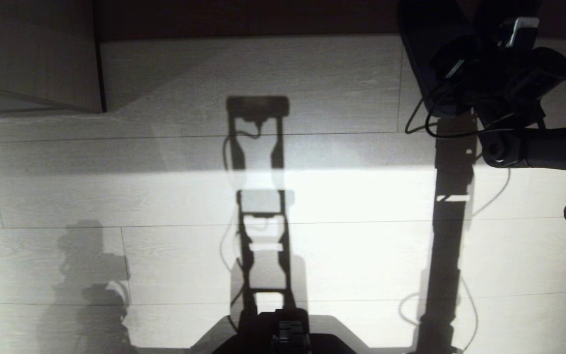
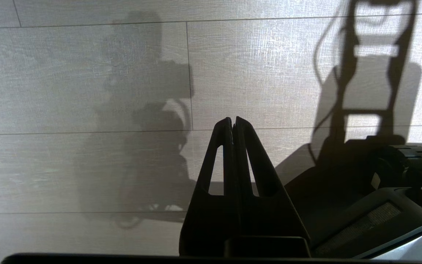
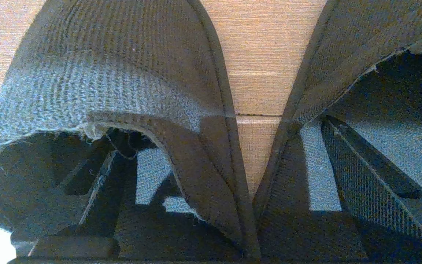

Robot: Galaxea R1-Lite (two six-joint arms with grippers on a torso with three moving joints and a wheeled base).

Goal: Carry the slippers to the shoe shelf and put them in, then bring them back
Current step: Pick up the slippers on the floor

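The left gripper [image 2: 233,123] hangs parked, its jaws pressed together on nothing; farther out, the right gripper [image 3: 247,227] has its jaws spread wide, 1 finger inside each of the 2 slippers [image 3: 115,73], lying side by side on the floor [image 1: 312,73]; soft, light knit, best pinched at the inner walls; no shelf visible.

The right arm [image 1: 519,73] is built of bulky matte black housings, with thin black cables looping off it and a small silver-white block on top. The left gripper [image 2: 233,123] has two slim black fingers [image 2: 249,154], each with a long triangular cut-out, and the base [image 2: 398,212] beside it is black with a grey edge.
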